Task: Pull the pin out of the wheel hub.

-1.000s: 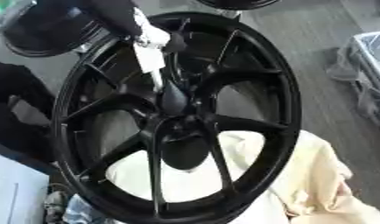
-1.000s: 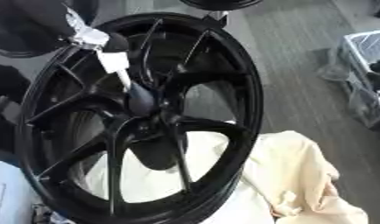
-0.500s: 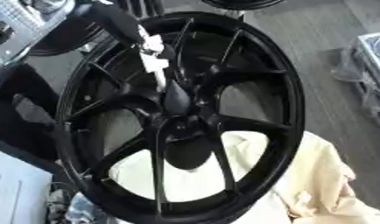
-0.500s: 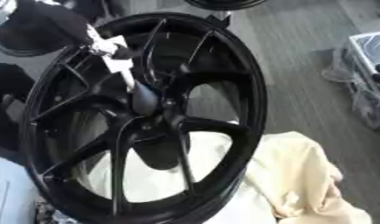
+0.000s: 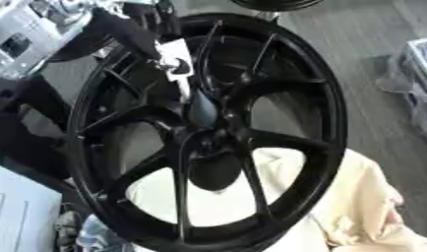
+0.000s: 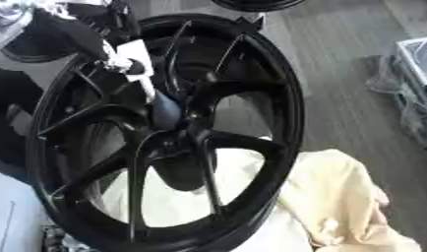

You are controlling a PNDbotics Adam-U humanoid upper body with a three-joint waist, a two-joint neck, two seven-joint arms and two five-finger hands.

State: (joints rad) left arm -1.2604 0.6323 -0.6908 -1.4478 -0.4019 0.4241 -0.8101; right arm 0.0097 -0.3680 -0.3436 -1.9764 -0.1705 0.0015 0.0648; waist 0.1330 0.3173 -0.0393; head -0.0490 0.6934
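Observation:
A large black spoked wheel [image 5: 313,88] fills both views, tilted, with its hub [image 5: 203,111] near the middle. A white pin [image 5: 177,63] slants from the upper left down to the hub, and its lower end meets the hub's centre. My left hand [image 5: 124,35], black, comes in from the upper left above the spokes and is shut on the pin's upper end [image 6: 134,55]. Whether the pin's tip is still inside the hub is not clear. My right hand shows in neither view.
A cream cloth [image 5: 365,196] lies under and to the right of the wheel. Another black wheel [image 5: 277,4] shows at the top edge. Clear plastic wrapping [image 6: 415,83] sits at the right edge, and a white box [image 5: 17,216] at the lower left.
The whole view has shifted. My left arm has swung, so its silver forearm now shows at the upper left. The hand stays shut on the pin, which still points at the hub.

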